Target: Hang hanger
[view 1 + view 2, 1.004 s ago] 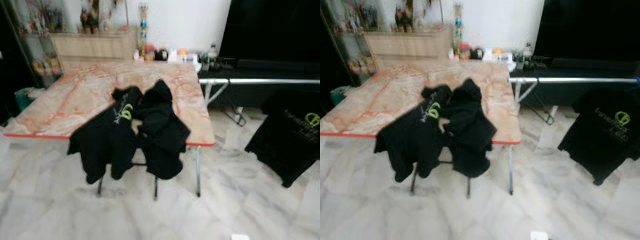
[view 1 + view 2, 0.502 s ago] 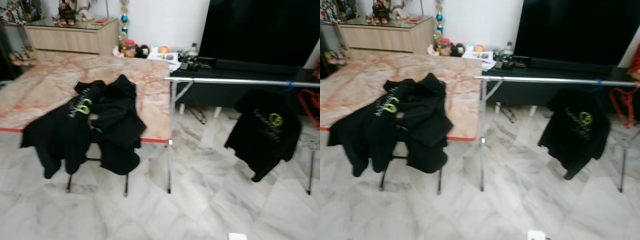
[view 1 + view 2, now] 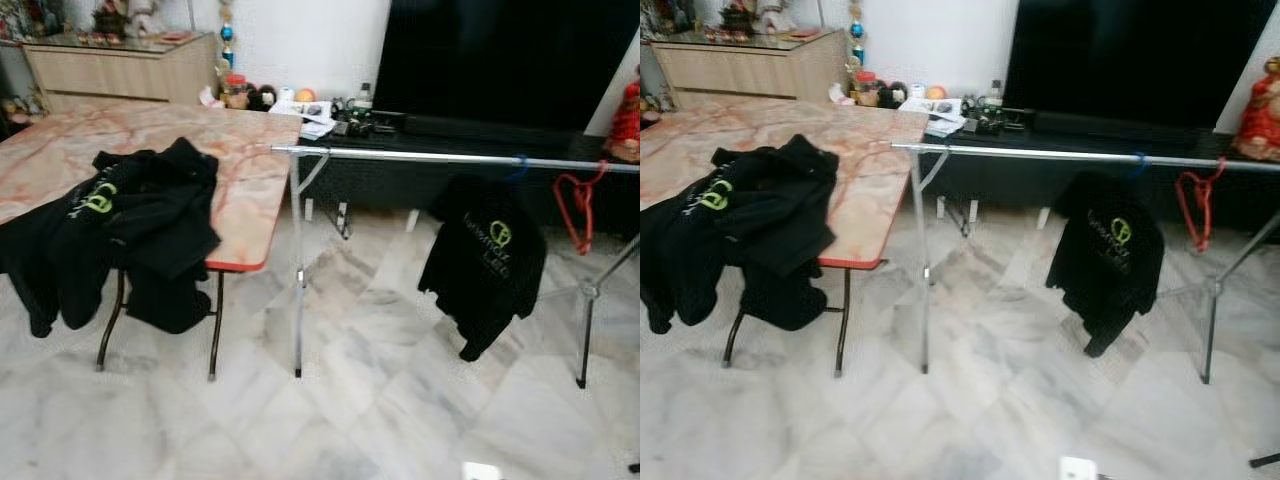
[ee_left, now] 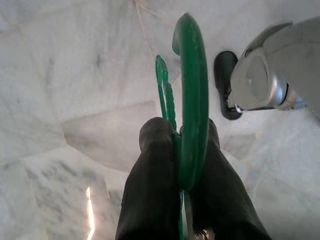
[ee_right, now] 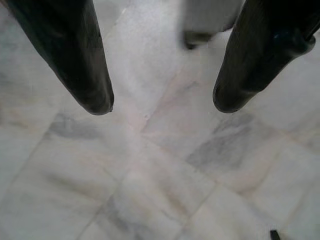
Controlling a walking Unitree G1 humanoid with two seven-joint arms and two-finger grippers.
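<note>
Clamping a green hanger (image 4: pixel 192 100) between its two black fingers (image 4: pixel 150 200), the left hand (image 4: pixel 182 145) hangs over the marble floor (image 3: pixel 380 420). The right hand (image 5: pixel 162 105) is spread wide with nothing in it, above the same floor. A silver clothes rail (image 3: pixel 440 157) stands just beside the tabletop (image 3: pixel 245 165), carrying a black shirt (image 3: pixel 485 260) on a blue hanger (image 3: pixel 518 165) and, near it, a bare red hanger (image 3: pixel 575 205). Black garments (image 3: pixel 110 235) are draped over the tabletop's near edge.
</note>
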